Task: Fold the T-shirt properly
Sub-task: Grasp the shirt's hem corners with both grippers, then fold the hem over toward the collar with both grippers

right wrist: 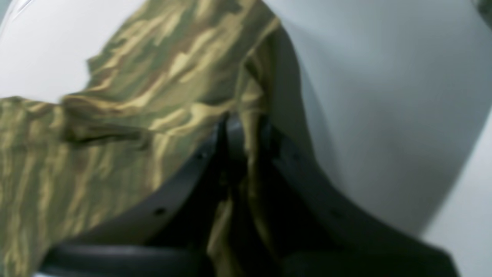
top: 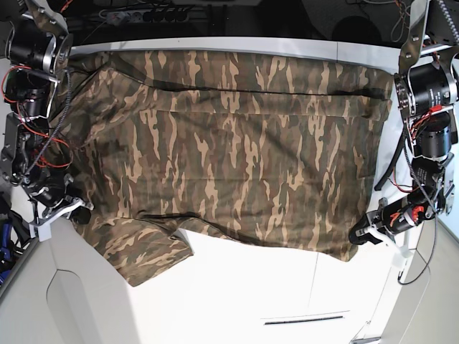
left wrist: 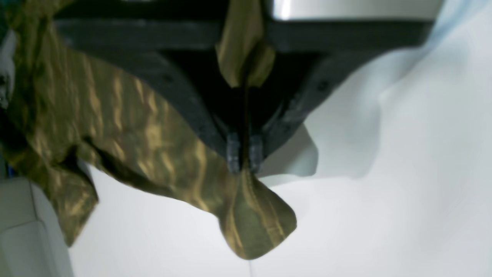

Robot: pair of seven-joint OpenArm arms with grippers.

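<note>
The left gripper's point(left wrist: 243, 159) dark ribbed fingers point(left wrist: 233, 154) are pinching a soft corner of the brown, tan and olive camouflage fabric T-shirt point(top: 229, 150), a rounded flap hanging past their tips. The right gripper's point(right wrist: 240, 127) black fingers point(right wrist: 221, 132) are clenching another bunched fold. The T-shirt is lying spread across the smooth white bench point(top: 251, 294), its long axis running along the far edge, both arms reaching low at opposite side edges.
</note>
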